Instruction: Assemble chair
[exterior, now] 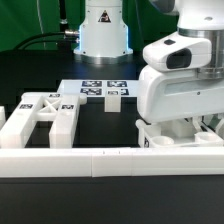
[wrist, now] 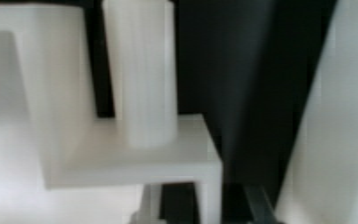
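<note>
The 2-finger gripper (exterior: pixel 178 124) sits low over a cluster of glossy white blocky plastic chair parts (exterior: pixel 170 140) at the exterior view's right, just behind the long low white rail (exterior: pixel 90 160). I cannot make out whether anything is pinched between its fingers. Close up, the wrist view shows a white square upright post (wrist: pixel 140 70) rising from a flat white block (wrist: pixel 131 155). That looks like 1 joint seated, though I cannot be sure. The glossy white cross-braced plastic frame (exterior: pixel 40 115) lies well apart at the exterior view's left, and 1 small square white plastic leg (exterior: pixel 113 98) stands at the edge of the thin flat white marker board (exterior: pixel 95 88). To my eye the chair is far from finished: the frame and that leg are not yet joined to anything
</note>
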`<state>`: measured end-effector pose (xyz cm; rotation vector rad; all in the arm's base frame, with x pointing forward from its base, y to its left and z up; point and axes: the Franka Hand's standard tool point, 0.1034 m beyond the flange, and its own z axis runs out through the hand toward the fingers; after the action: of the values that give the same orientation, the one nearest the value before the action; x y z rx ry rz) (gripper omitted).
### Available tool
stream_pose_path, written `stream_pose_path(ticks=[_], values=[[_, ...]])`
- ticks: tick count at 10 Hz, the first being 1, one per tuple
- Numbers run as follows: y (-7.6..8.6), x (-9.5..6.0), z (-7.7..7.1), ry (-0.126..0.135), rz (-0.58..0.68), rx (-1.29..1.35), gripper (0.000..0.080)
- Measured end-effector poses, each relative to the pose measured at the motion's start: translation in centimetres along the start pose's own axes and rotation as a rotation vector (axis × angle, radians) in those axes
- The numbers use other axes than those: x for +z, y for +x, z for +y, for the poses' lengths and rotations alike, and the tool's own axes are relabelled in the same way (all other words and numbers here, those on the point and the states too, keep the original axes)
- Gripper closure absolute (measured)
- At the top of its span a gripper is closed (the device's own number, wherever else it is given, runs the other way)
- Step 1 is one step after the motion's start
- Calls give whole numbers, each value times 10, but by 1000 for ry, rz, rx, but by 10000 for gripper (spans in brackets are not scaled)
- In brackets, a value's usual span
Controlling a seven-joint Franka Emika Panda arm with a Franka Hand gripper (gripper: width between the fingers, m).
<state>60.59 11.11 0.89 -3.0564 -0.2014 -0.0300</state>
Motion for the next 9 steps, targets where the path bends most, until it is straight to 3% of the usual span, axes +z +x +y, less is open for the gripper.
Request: stream_pose_path(ticks=[5,6,7,8,9], values=[[1,-1,-8,0,-2,-6,768],[2,-1,-5,-3,-1,-6,674],[3,-4,0,-7,2,0,674],[3,-7,7,-14,1,7,466],[4,-12,12,-19,-4,11,466]])
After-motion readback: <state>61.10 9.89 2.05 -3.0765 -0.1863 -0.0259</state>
